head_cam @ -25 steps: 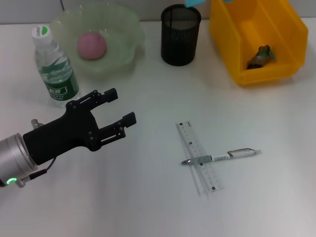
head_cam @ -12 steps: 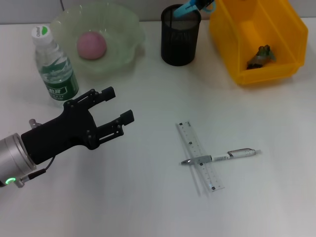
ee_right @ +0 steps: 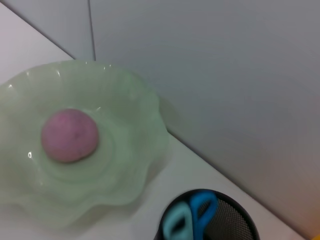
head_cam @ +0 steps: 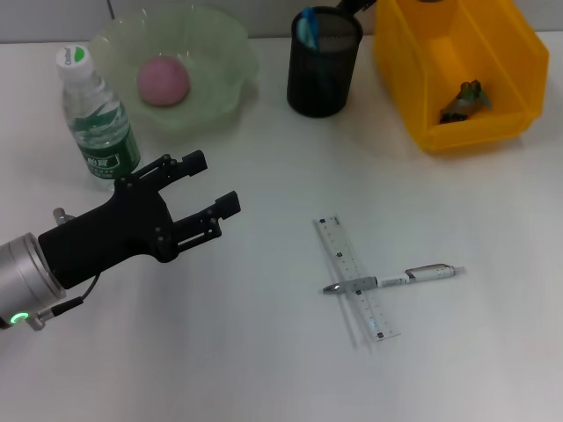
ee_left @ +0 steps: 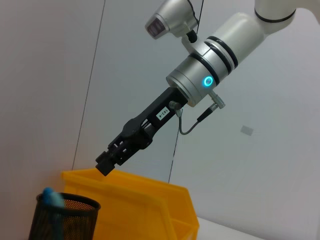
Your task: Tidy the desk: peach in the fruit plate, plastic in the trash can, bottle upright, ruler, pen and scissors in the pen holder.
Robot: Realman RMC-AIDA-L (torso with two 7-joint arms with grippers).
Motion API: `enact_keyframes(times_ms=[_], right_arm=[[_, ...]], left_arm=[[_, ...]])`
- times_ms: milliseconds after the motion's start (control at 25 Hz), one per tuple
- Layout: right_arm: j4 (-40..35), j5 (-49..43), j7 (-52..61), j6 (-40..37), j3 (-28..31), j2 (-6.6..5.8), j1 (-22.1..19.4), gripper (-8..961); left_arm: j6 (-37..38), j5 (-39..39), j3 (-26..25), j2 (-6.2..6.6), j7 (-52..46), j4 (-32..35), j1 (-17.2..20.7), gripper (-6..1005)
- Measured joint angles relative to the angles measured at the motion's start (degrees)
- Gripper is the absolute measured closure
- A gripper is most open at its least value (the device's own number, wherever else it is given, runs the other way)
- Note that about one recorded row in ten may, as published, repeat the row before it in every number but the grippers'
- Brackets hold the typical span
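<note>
1. left claw (head_cam: 204,186) spread open, empty, hovering over the desk (head_cam: 264,369) near the upright bottle (head_cam: 95,123).
2. peach (head_cam: 163,81) sits in the fruit plate (head_cam: 224,53).
3. scissors (ee_right: 190,217): right wrist view shows the light blue loops up inside the pen holder (head_cam: 322,75).
4. ruler (head_cam: 356,278) lies pointing away from the robot, pen (head_cam: 393,280) crosswise on it.
5. right claw (ee_left: 106,164) above the holder; open, can't tell how far or whether it's moving.

scissors (head_cam: 307,28) now dropped inside pen holder (head_cam: 323,75), right gripper (ee_left: 106,163) lowered

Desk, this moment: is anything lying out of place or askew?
Yes. The pen lies crosswise on top of the ruler, both loose on the desk, not in the pen holder with the scissors. Nothing looks spilled or damaged.
</note>
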Motion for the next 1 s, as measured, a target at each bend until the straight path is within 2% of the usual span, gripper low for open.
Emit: enact_keyframes(times_ms=[200,320,360,440,480,520,600,760,880,1000], right_arm=[[-2.9,0.5,-1.0,1.4,0.2,1.02,-1.8,510],[-9.7,4.9,-2.9,0.9,0.3,2.35,-5.6,360],[-13.7,9.8,-4.4,-0.4,0.2,2.61,-8.0,349],[-15.4,12.4,-5.0,-1.4,0.2,2.59,-9.1,328],[-17.4,16.2,-5.8,-3.3,0.2,2.48,-10.6,318],[-20.2,21.9,-6.4,-7.7,0.3,1.65,-12.8,307],[-21.2,24.0,-6.5,-9.9,0.5,1.2,-13.5,307],[-22.2,30.2,-5.1,-21.9,0.8,-1.48,-15.1,307],[-21.7,30.6,-3.7,-26.2,0.7,-1.99,-15.1,307],[-20.5,29.8,-1.2,-30.5,-0.2,-1.95,-14.6,306]], left_arm=[[-0.2,-0.4,0.0,-0.07,-0.1,0.0,-0.1,214],[-0.3,-0.8,0.0,-0.08,-0.2,-0.1,-0.1,214],[-0.3,-0.9,0.0,-0.09,-0.2,-0.1,-0.1,214],[-0.3,-0.9,0.0,-0.09,-0.2,-0.1,-0.2,214],[-0.5,-0.9,0.0,-0.09,-0.2,-0.1,-0.2,214],[-0.6,-0.9,0.0,-0.06,-0.2,-0.1,-0.2,214],[-1.0,-0.7,0.3,0.09,0.2,0.3,-0.2,214],[-1.1,-0.1,0.5,0.23,0.5,1.5,0.2,214],[-1.7,0.4,0.5,0.38,0.2,3.6,1.0,214],[-2.0,0.4,0.5,0.4,0.1,3.9,1.1,214]])
